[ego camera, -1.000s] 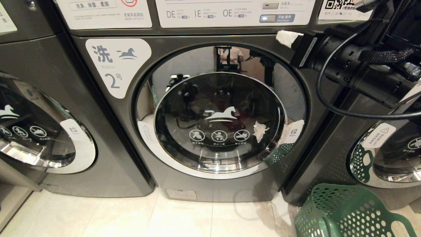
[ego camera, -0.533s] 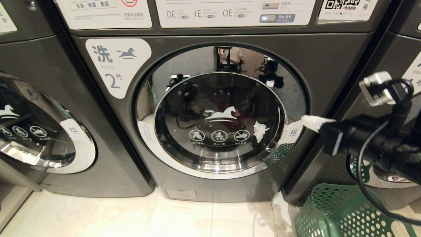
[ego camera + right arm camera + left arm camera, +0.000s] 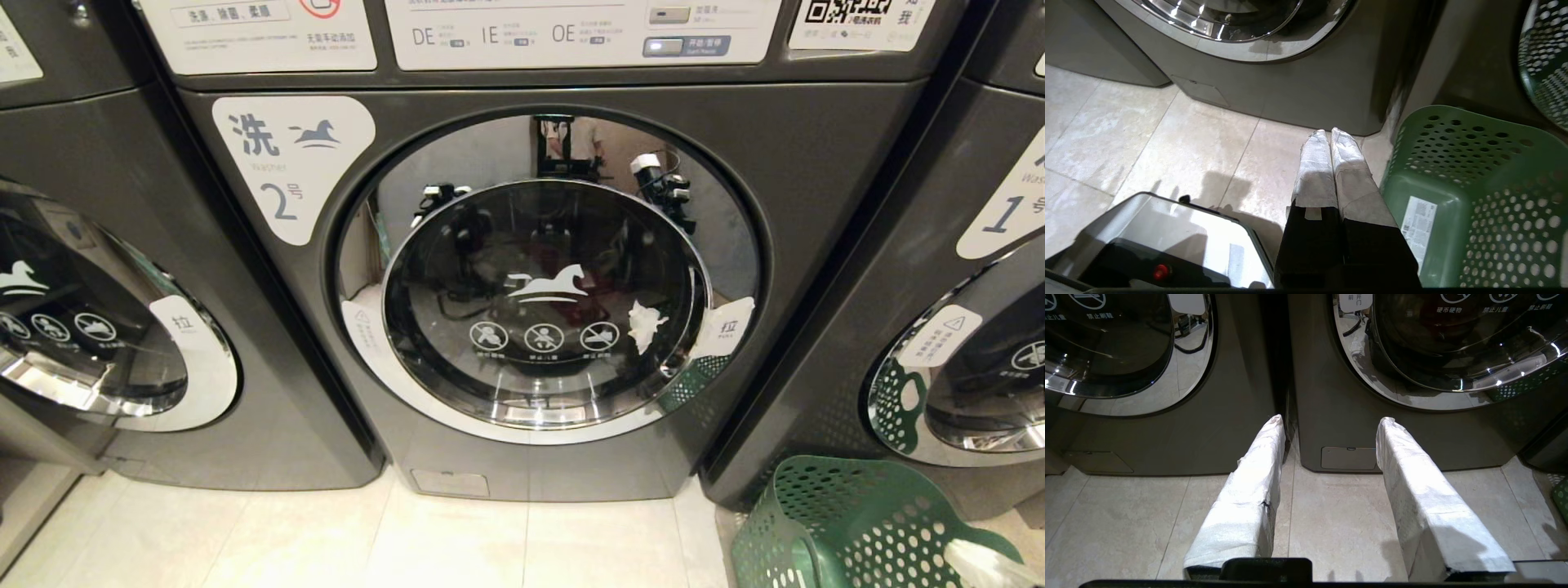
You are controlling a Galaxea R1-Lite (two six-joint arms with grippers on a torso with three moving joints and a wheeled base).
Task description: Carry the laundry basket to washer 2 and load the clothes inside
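Green laundry basket beside washer 2 | door closed | right pincer pressed together, dropped from door height | left pincer spread, empty | loading apparently finished

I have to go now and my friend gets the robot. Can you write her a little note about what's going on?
Left pincer: open, empty, hanging low in front of the washers.
Right pincer: shut, empty, low beside the laundry basket.
Basket: on the floor to the right of washer 2, in front of washer 1.
Washer 2's door is shut, with a pinkish-red garment dimly visible behind the glass.
Looks done: basket carried and clothes apparently loaded.
Left: check the basket is empty.
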